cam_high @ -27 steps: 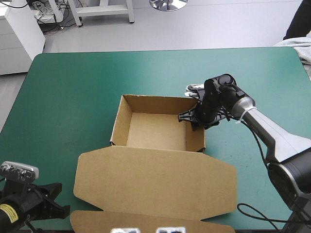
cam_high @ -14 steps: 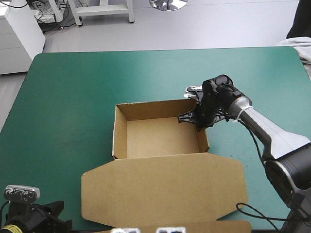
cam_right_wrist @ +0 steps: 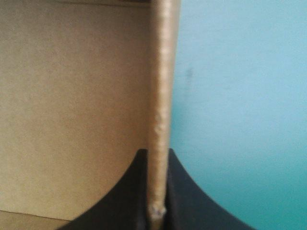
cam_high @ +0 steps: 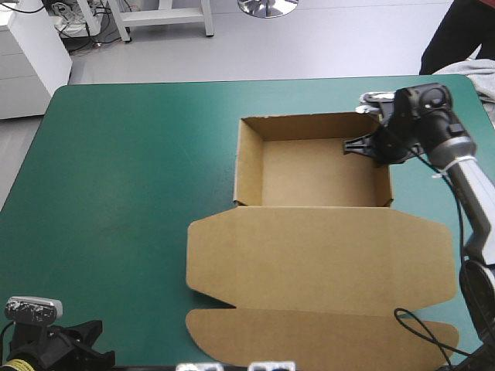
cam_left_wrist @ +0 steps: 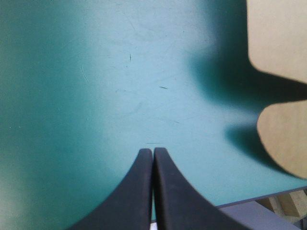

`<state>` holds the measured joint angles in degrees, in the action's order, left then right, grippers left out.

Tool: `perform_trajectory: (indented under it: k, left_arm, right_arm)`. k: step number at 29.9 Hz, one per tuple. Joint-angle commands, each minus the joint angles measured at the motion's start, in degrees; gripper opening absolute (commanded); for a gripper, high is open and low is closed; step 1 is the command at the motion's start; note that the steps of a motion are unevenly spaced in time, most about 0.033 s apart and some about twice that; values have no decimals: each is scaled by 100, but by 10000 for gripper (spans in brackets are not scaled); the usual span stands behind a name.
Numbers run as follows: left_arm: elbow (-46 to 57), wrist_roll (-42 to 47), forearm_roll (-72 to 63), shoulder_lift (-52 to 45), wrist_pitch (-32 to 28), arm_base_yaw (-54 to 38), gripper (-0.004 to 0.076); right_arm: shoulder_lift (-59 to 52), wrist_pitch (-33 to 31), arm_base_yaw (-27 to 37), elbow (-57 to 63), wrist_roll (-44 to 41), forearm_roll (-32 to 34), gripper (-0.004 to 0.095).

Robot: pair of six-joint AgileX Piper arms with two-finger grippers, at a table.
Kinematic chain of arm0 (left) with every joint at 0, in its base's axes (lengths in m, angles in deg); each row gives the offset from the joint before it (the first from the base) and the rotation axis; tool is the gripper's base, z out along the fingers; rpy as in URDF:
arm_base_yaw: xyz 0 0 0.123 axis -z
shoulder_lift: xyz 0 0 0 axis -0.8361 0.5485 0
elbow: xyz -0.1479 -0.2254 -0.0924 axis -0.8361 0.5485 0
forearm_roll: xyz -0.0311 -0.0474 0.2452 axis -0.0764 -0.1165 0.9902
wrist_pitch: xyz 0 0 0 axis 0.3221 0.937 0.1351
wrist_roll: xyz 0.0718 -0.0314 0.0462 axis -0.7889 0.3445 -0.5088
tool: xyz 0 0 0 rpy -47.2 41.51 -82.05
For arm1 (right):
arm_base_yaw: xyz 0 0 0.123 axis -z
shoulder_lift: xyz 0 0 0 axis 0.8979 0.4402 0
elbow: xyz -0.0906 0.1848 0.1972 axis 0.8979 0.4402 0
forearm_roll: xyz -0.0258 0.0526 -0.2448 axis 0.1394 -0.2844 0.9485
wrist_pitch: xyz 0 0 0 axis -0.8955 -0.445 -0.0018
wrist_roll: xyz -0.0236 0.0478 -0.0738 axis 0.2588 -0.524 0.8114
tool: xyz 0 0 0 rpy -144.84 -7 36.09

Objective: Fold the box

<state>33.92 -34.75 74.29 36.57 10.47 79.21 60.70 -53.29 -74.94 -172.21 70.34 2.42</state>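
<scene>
Box (cam_high: 321,174), an open tray far right above the bench (cam_high: 116,154), is clamped at its right wall by the right end effector (cam_high: 370,147) (left end effector (cam_left_wrist: 153,152) pressed together, empty); light stiff board, probably best gripped by edges.

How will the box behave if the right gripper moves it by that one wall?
Likely light and easy to move: the box is an empty open tray lifted off the smooth teal-green cover. The thin wall in the right gripper may bend before the tray follows. The wide flat lid may sag and make it pivot.
</scene>
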Motion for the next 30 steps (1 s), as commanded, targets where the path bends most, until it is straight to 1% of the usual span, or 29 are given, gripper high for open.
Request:
perform_trajectory:
  k: [1, 9, 11, 13, 16, 18, 20, 22, 27, 29, 30]
  left_arm:
    - [-121, 39, -27, 80, 220, 28, -10]
    - [-121, 84, -27, 80, 220, 28, -10]
    - [-121, 84, -3, 80, 220, 28, -10]
    - [-121, 84, -3, 80, 220, 28, -10]
    - [-121, 84, 11, 80, 220, 28, -10]
    - [-121, 84, 12, 80, 220, 28, -10]
    - [-121, 84, 12, 80, 220, 28, -10]
    - [-121, 84, 12, 80, 220, 28, -10]
    - [-121, 84, 12, 80, 220, 28, -10]
    - [-121, 84, 12, 80, 220, 28, -10]
    - [-121, 84, 24, 80, 220, 28, -10]
  right_arm:
    - [-522, -128, 791, -204, 332, 89, -13]
    - [-598, -118, 2969, -204, 1066, 89, -13]
    - [-515, -60, 3492, -204, 1066, -37, -13]
    - [-374, -8, 3899, -204, 1066, -304, -13]
    - [-105, -6, 4247, -204, 1270, -504, -13]
    - [72, -16, 4281, -204, 1282, -389, -13]
    - [267, -15, 4281, -204, 1476, -421, -1]
    - [446, -15, 4281, -204, 1521, -509, 51]
    - [734, -50, 4281, -204, 1521, -548, 318]
    - [776, -25, 4281, -204, 1521, -560, 397]
    - [776, 6, 4281, -204, 1521, -560, 421]
